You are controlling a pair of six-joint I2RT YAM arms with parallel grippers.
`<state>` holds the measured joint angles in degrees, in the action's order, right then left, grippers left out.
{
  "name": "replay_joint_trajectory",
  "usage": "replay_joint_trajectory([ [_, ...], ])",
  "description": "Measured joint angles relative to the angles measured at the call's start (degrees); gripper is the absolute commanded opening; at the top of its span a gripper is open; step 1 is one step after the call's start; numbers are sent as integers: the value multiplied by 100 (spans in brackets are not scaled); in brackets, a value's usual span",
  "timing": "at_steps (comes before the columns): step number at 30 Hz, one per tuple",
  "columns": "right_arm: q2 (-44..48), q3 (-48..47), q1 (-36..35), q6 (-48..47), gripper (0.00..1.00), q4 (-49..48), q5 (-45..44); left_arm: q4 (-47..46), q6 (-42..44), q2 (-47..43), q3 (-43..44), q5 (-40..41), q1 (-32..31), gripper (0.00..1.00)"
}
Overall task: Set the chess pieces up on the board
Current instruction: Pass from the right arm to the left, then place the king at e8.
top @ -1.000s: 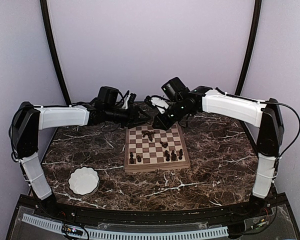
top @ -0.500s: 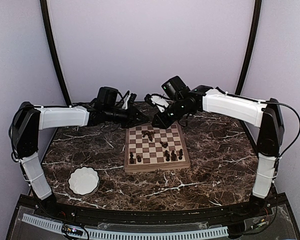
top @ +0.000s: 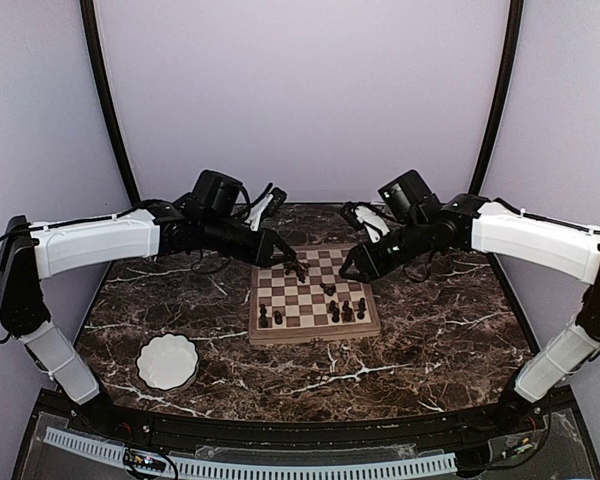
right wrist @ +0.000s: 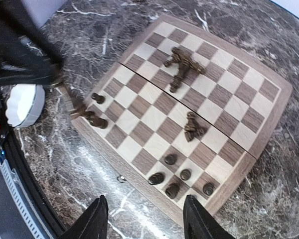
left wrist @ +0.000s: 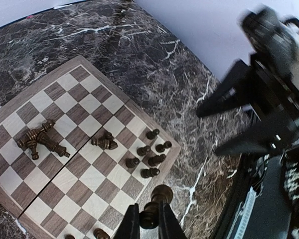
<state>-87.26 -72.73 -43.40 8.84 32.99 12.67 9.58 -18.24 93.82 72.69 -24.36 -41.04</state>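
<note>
The chess pieces [top: 346,310] sit on the board [top: 315,331] in the middle of the bench [top: 430,330]. Some stand upright along its near edge and several lie toppled farther in. The left tool [left wrist: 148,211] is clamped together on a chessman [left wrist: 158,195], held above the board's far part. The right tool [right wrist: 144,201] hangs by the far right corner, fingers apart and holding nothing. A white bowl [top: 167,361] rests near left.

L-ARM: white-and-black left arm [top: 95,240] extends inward, forearm sloping down toward the centre | L-GRIP: black left gripper [top: 295,268], tips pointing down, jaws clamped on a small dark brown chess piece [left wrist: 150,211] | R-ARM: white-and-black right arm [top: 530,238] extends inward, mirroring it | R-GRIP: black right gripper [top: 348,272], angled downward, jaws spread apart.
</note>
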Motion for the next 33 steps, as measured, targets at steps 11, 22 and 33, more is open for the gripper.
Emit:
replay_joint_trajectory([
  [11,-251,439,166,590,53,-122,-271,1215,1473,328,203,1209,-988,9],
  [22,-282,437,166,662,53,-133,-498,1613,1832,868,542,1875,-1104,9],
  [33,-284,439,190,680,54,-127,-767,1631,1882,1440,1104,1998,-1231,9],
])
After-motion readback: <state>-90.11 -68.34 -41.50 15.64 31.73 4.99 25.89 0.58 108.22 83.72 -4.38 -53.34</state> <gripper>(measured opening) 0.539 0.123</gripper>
